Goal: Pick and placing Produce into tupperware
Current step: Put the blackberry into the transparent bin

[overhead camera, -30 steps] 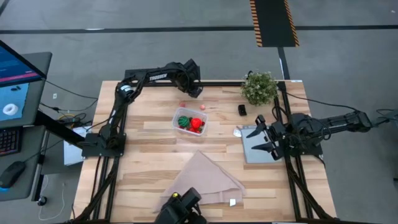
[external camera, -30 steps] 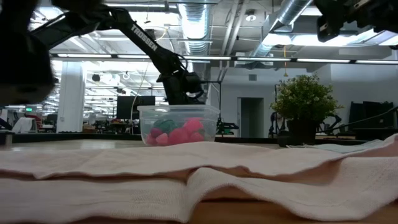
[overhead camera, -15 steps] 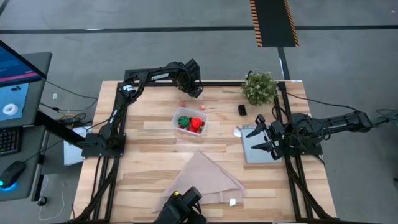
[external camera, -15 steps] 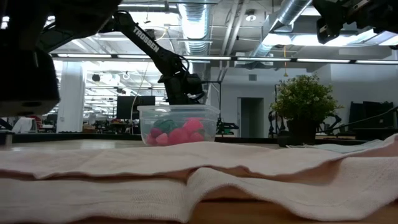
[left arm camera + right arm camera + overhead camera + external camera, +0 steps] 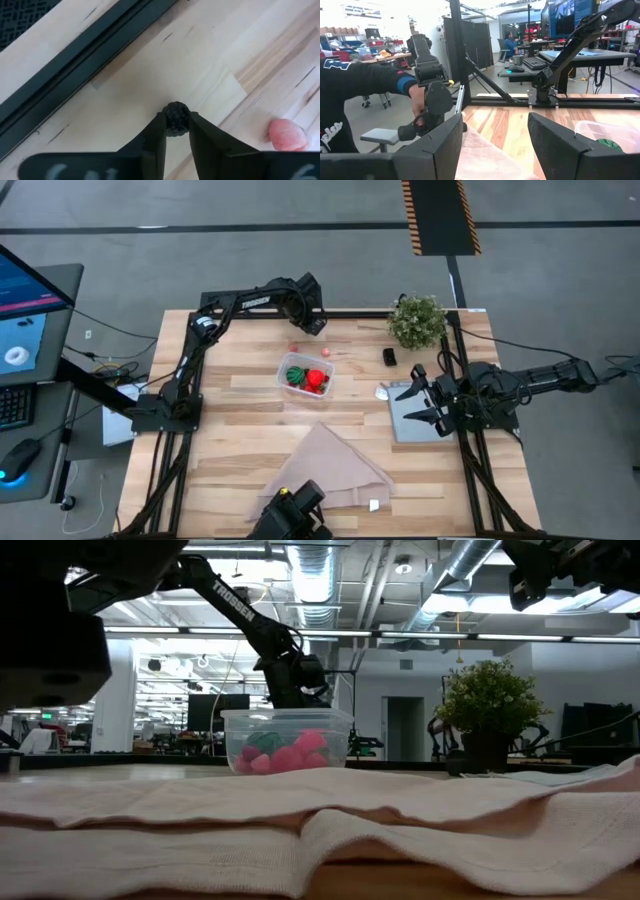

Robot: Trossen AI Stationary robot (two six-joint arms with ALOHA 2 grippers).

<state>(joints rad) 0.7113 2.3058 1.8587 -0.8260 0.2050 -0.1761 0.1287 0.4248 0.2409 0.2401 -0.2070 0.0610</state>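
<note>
The clear tupperware stands mid-table on its base with red and green produce inside; the low view shows it too. Beyond it, near the table's far edge, my left gripper points steeply down, shut on a small dark berry. A pink berry lies on the wood close beside it, and two pink bits lie just beyond the tub. My right gripper waits level above the grey panel at the table's right, fingers wide apart, nothing between them. My left gripper pinches the dark berry's two sides between its two fingertips. The fingers come from above, slanting down. The berry sits at their free ends, just over the wood near the far rail; whether it still rests on the table I cannot tell.
A bushy potted plant stands at the far right corner, with a small black object near it. Beige folded cloth covers the near middle. The dark frame rail runs along the far edge. A person stands at the near side of the table.
</note>
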